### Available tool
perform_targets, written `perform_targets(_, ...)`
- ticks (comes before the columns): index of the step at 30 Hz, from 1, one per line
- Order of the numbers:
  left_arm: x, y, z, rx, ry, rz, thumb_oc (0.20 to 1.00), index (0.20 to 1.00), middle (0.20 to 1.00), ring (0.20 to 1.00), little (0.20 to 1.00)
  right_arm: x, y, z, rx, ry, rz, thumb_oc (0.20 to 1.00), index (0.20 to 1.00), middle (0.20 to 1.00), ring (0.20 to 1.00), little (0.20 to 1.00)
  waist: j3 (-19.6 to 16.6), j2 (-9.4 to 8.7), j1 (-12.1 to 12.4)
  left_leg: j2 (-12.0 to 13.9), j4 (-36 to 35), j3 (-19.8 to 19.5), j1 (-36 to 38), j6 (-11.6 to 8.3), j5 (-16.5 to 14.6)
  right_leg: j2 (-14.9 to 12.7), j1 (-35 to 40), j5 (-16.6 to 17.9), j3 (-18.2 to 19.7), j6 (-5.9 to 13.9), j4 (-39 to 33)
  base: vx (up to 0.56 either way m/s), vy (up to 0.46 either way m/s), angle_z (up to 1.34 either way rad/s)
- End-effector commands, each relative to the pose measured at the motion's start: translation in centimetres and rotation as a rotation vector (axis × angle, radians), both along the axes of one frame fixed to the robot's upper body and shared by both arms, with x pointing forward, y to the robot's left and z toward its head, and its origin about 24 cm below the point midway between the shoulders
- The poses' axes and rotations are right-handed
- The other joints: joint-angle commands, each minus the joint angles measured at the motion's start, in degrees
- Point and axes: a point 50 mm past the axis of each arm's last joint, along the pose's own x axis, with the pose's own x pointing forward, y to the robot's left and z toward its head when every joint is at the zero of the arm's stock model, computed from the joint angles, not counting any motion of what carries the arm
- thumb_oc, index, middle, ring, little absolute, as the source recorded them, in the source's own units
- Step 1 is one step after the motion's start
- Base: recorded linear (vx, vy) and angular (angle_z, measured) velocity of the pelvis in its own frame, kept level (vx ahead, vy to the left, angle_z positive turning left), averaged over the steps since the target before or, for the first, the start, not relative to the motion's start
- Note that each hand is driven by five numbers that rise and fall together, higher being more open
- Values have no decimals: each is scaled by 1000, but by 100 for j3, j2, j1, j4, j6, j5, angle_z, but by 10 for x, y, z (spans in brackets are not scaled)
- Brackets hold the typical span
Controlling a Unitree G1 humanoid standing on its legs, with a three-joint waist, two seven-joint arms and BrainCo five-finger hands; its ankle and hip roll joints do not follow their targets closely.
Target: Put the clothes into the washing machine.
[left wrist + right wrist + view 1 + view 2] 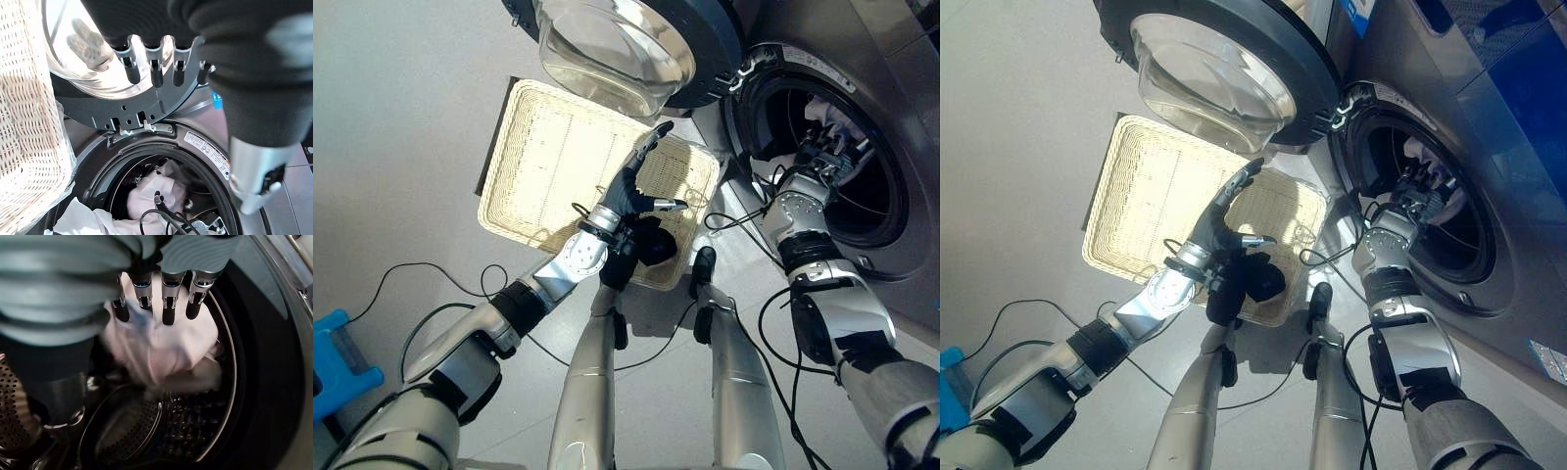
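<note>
Clothes (166, 347) under right hand's (822, 157) straight fingers inside drum; left hand (631, 191) open.

No readable text anywhere. Washing machine (901, 117) is carrying a white warning label (207, 152) w/ red marks on the rim above the drum opening, but the print's too small to make out; same label (818, 65) is showing in the left eye view, also unreadable. A blue sticker (1358, 14) is sitting on the front panel near the door (1224, 69), lettering too small to tell. Another small label (1549, 359) is showing lower on the front, illegible.
</note>
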Motion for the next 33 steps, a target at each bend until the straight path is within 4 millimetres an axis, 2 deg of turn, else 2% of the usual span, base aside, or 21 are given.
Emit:
perform_targets(1,-16,-18,24,-100,-88,-128,1000,1000,1000,1000,1000,-14,-29,34,-89,-117,-92,1000,1000,1000,1000,1000,-124,346,-10,-508,219,312,167,239,-492,279,343,155,-331,213,-212,0,0,0)
perform_targets(9,-14,-19,23,-95,-88,-114,1000,1000,1000,1000,1000,-9,-25,26,-185,-123,-41,1000,1000,1000,1000,1000,-124,317,-23,-505,216,309,138,241,-480,278,325,164,-340,208,-223,0,0,0)
perform_targets(15,-12,-14,17,-88,-75,-76,1000,1000,1000,1000,1000,-5,-4,3,-372,-81,66,1000,1000,1000,1000,1000,-124,261,-66,-478,211,354,82,240,-439,310,251,184,-323,192,-208,0,0,0)
perform_targets(17,-12,-12,15,-87,-82,-66,1000,1000,1000,1000,1000,-7,0,-11,-406,-62,89,1000,1000,1000,1000,1000,-124,241,-83,-460,194,375,78,239,-432,312,253,184,-321,189,-230,0,0,0)
perform_targets(19,-12,-12,14,-87,-84,-64,1000,1000,1000,1000,1000,-7,1,-14,-410,-61,91,1000,1000,1000,1000,1000,-124,241,-86,-458,192,376,77,239,-433,314,252,182,-320,189,-230,0,0,0)
perform_targets(20,-12,-10,11,-92,-91,-28,1000,1000,1000,1000,1000,-10,10,-27,-490,-34,112,1000,1000,1000,1000,1000,-124,227,-110,-449,201,380,37,238,-426,331,216,181,-303,182,-222,0,0,0)
perform_targets(21,-12,-9,10,-96,-89,-14,1000,1000,1000,1000,1000,-11,14,-30,-524,-12,110,1000,1000,1000,1000,1000,-124,223,-113,-448,205,383,23,238,-420,333,204,179,-302,180,-214,0,0,0)
perform_targets(22,-10,-5,8,-96,-93,33,1000,1000,1000,1000,1000,-13,23,-32,-635,25,101,1000,1000,1000,1000,1000,-124,216,-117,-441,192,394,-1,238,-405,344,175,185,-295,174,-220,0,0,0)
perform_targets(26,-6,2,1,-62,-86,109,1000,1000,1000,1000,1000,-18,30,-39,-720,60,92,1000,1000,1000,1000,1000,-124,195,-133,-434,183,401,-5,226,-391,361,175,181,-286,173,-228,0,0,0)
perform_targets(28,1,16,-10,30,-79,241,1000,1000,1000,1000,1000,-27,37,-45,-851,95,57,1000,1000,1000,1000,1000,-124,169,-164,-405,157,425,-41,210,-361,383,142,184,-265,172,-246,0,0,0)
perform_targets(30,3,21,-14,53,-71,279,1000,1000,1000,1000,1000,-30,39,-45,-889,106,44,1000,1000,1000,1000,1000,-124,169,-176,-404,148,431,-45,208,-355,391,134,183,-256,174,-251,3,19,-3)
perform_targets(31,10,38,-28,132,7,395,1000,1000,1000,1000,1000,-38,38,-52,-948,141,7,1000,1000,1000,1000,1000,-124,179,-201,-393,160,446,-80,202,-356,406,95,159,-231,175,-229,7,38,-5)
perform_targets(33,13,50,-39,174,77,467,1000,1000,1000,1000,1000,-42,37,-55,-983,161,-8,1000,1000,1000,1000,1000,-124,190,-222,-390,150,456,-83,197,-347,414,89,156,-218,180,-235,7,48,-6)
